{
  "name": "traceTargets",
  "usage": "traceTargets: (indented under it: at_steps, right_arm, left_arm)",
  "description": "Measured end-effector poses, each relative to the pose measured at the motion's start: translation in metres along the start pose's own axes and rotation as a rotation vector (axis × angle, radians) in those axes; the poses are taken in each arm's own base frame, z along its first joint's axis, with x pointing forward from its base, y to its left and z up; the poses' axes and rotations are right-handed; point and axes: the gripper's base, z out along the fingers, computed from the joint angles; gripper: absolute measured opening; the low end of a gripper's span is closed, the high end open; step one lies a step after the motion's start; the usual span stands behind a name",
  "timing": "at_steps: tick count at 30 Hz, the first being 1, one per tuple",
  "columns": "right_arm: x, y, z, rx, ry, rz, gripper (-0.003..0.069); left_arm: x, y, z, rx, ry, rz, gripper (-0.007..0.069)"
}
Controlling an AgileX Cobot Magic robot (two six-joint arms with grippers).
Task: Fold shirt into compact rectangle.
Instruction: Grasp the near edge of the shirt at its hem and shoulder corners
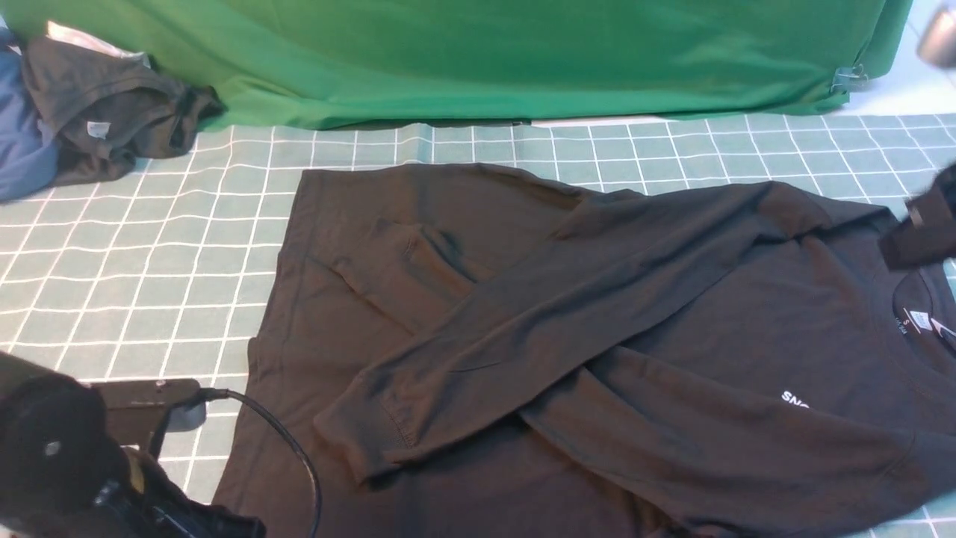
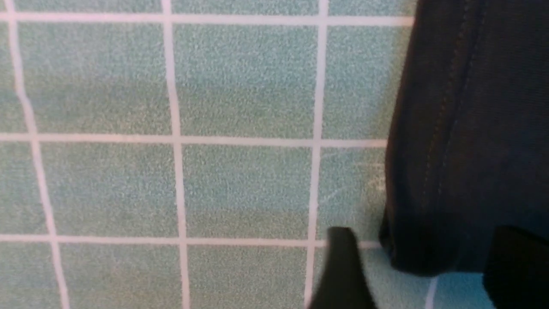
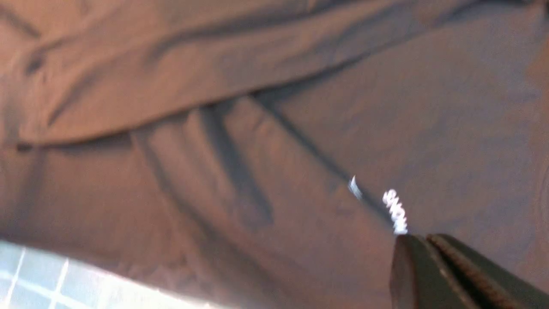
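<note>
The black shirt (image 1: 567,321) lies spread on the checked cloth with both long sleeves folded across its body. Its neck with the white label (image 1: 917,321) is at the right, and part of the white print (image 1: 795,398) shows below it. In the left wrist view, a hemmed corner of the shirt (image 2: 467,128) reaches down between the two wide-apart fingers of my left gripper (image 2: 429,270), which is open and not pinching the cloth. My right gripper (image 3: 422,242) hangs over the shirt's chest near the print, jaws shut with nothing between them. It shows blurred at the right edge (image 1: 925,224).
A dark grey garment (image 1: 112,112) and a blue garment (image 1: 22,138) are heaped at the back left. A green backdrop cloth (image 1: 485,60) closes off the far side. The teal checked cloth (image 1: 142,246) covers the table. My left arm and its cable (image 1: 67,456) fill the near left corner.
</note>
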Motion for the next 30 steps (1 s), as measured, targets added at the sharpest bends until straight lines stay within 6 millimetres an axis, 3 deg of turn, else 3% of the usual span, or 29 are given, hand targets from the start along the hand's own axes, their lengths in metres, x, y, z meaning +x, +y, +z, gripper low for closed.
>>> traceTargets:
  at_steps: [4, 8, 9, 15, 17, 23, 26, 27, 28, 30]
  right_arm:
    - [0.011, 0.008, -0.013, -0.003, -0.022, -0.029, 0.0023]
    - [0.019, 0.017, -0.028, -0.006, -0.042, -0.054, 0.0023]
    - [0.021, 0.019, -0.031, -0.009, -0.043, -0.060, 0.0023]
    - [0.029, 0.023, -0.036, -0.016, -0.034, -0.066, 0.0023]
    - [0.033, 0.022, -0.033, -0.021, -0.017, -0.062, 0.0023]
    - [0.058, 0.016, -0.005, -0.046, 0.097, -0.045, 0.0042]
    - [0.082, 0.011, 0.020, -0.067, 0.191, -0.008, 0.0134]
    - [0.082, 0.011, 0.020, -0.066, 0.192, -0.009, 0.0134]
    - [0.095, 0.011, 0.033, -0.074, 0.231, -0.018, 0.0217]
    - [0.102, 0.012, 0.040, -0.080, 0.252, -0.042, 0.0269]
  left_arm:
    - [-0.004, -0.003, 0.012, -0.003, 0.040, -0.025, 0.0545]
    - [-0.006, -0.005, 0.021, -0.003, 0.086, -0.030, 0.0531]
    - [-0.006, -0.006, 0.022, 0.001, 0.086, -0.022, 0.0498]
    - [-0.007, -0.007, 0.022, 0.017, 0.079, 0.024, 0.0120]
    - [-0.007, -0.007, 0.022, 0.017, 0.085, 0.046, 0.0046]
    - [0.000, 0.001, 0.006, -0.048, 0.128, 0.101, 0.0015]
    - [0.009, 0.008, -0.011, -0.066, 0.095, 0.114, 0.0015]
    - [0.010, 0.008, -0.012, -0.066, 0.092, 0.114, 0.0015]
    - [0.014, 0.010, -0.021, -0.057, 0.063, 0.108, 0.0015]
    - [0.017, 0.011, -0.026, -0.051, 0.042, 0.104, 0.0015]
